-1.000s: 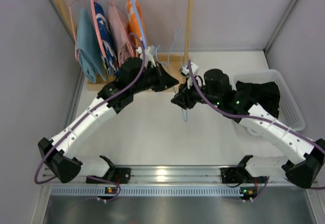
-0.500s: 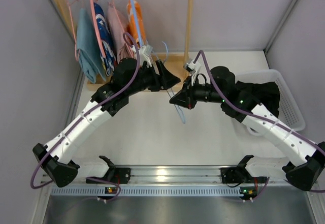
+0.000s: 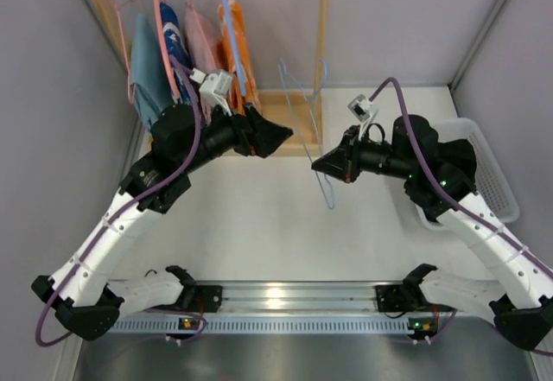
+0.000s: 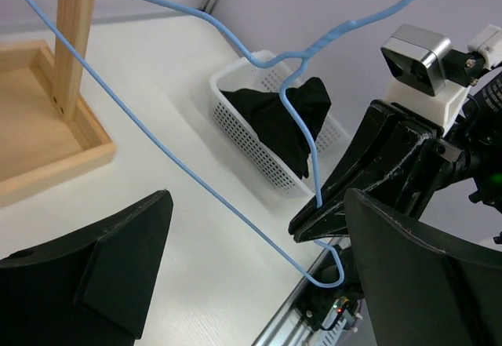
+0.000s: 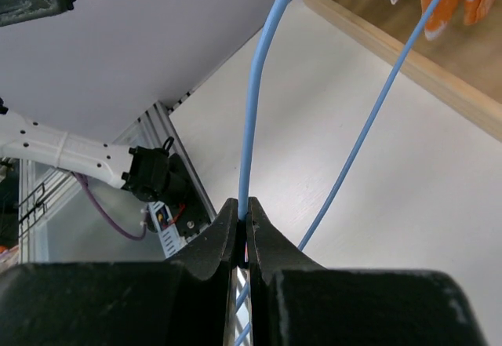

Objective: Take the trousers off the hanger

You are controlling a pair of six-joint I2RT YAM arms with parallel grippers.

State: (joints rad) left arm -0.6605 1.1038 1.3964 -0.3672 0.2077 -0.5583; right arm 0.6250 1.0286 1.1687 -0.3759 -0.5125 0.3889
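My R hand (image 5: 242, 205) is pinched shut on the wire of a bare blue hanger (image 5: 252, 118), gripping low near one corner. The hanger hangs in the air over the bench (image 3: 259, 234), between my two arms, w/ nothing draped on it. My L hand (image 3: 272, 132) is wide open and holds nothing. It sits just beside the hanger, on the rack side, fingers pointing at the R hand. In the L wrist view the wire crosses the gap between its fingers w/o touching either one.

Wooden rack (image 3: 322, 27) stands at the far L of the bench. Several garments hang from its rod on hangers: a light blue one (image 3: 149, 79), a blue patterned one (image 3: 173, 44), a pink one (image 3: 203, 53), and at the R end the orange trousers (image 3: 235, 40), on their hanger.

White mesh basket (image 4: 251, 148) sits at the R edge of the bench, under my R arm. The black trousers (image 4: 271, 114) lie crumpled inside it, one corner poking up above the rim. From the top cam my R arm covers most of the basket.
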